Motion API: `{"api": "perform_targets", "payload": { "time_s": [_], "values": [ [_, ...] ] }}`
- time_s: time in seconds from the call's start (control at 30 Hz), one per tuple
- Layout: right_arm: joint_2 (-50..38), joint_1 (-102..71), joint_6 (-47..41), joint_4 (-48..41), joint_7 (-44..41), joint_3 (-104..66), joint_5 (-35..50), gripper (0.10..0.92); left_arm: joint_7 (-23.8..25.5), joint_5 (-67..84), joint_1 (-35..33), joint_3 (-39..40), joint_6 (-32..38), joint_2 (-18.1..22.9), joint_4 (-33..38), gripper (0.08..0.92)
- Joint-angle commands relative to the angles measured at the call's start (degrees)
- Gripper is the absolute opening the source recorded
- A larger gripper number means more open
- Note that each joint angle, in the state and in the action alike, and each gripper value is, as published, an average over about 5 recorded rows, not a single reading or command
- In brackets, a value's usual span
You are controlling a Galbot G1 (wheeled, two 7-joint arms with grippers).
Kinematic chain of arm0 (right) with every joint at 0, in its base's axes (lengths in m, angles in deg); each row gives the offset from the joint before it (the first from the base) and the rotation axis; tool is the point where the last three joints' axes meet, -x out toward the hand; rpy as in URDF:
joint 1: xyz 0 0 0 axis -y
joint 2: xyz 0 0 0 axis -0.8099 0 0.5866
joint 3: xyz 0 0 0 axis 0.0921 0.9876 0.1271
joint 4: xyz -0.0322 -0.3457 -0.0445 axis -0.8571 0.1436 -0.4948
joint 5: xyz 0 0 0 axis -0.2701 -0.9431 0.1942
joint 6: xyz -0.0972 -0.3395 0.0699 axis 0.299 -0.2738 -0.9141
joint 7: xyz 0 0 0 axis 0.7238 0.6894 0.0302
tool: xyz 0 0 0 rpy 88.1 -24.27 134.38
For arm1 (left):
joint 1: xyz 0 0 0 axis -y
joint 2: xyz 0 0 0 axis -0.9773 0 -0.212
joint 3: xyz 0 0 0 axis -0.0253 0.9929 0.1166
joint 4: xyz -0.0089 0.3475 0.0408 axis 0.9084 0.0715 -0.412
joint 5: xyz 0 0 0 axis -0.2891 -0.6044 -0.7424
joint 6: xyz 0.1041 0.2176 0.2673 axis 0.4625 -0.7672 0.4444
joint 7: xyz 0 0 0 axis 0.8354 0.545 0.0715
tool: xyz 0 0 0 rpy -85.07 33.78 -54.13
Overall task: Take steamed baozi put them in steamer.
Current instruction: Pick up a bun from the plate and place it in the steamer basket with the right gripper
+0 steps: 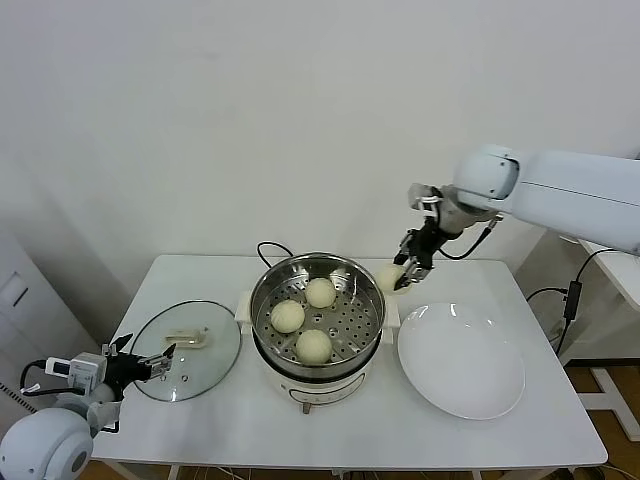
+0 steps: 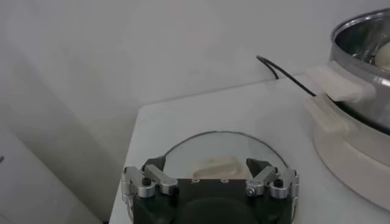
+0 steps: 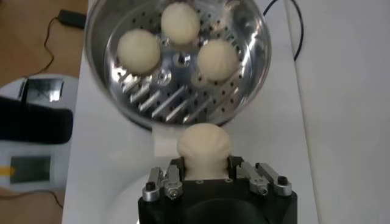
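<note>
Baozi (image 3: 204,146) in right gripper (image 3: 206,176) fingers, beside steamer (image 1: 372,290) rim.

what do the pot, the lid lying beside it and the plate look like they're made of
Steamer: looks like polished stainless steel, mirror-bright walls, perforated tray inside, on a white, likely plastic, base.
Lid: seems to be clear glass, since the table shows through it; its knob looks pale plastic.
Plate: glossy white, probably glazed ceramic, though melamine can't be ruled out.
</note>
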Motion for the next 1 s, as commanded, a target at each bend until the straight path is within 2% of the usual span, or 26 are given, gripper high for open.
{"api": "perform_targets", "payload": {
  "time_s": [0.03,0.47,1.0],
  "values": [
    [5.7,-1.1,-6.2,2.9,8.3,0.9,6.5,0.441,0.1,0.0,0.3,0.2,0.0,0.1,-0.2,0.823],
    [10.3,-9.3,-7.9,0.6,12.4,-1.2,6.9,0.441,0.2,0.0,0.6,0.4,0.2,0.1,-0.5,0.823],
    [10.1,-15.8,-8.7,-0.9,16.6,-3.0,6.1,0.453,0.2,0.2,1.2,0.7,0.2,0.2,-0.8,0.823]
  ]
}}
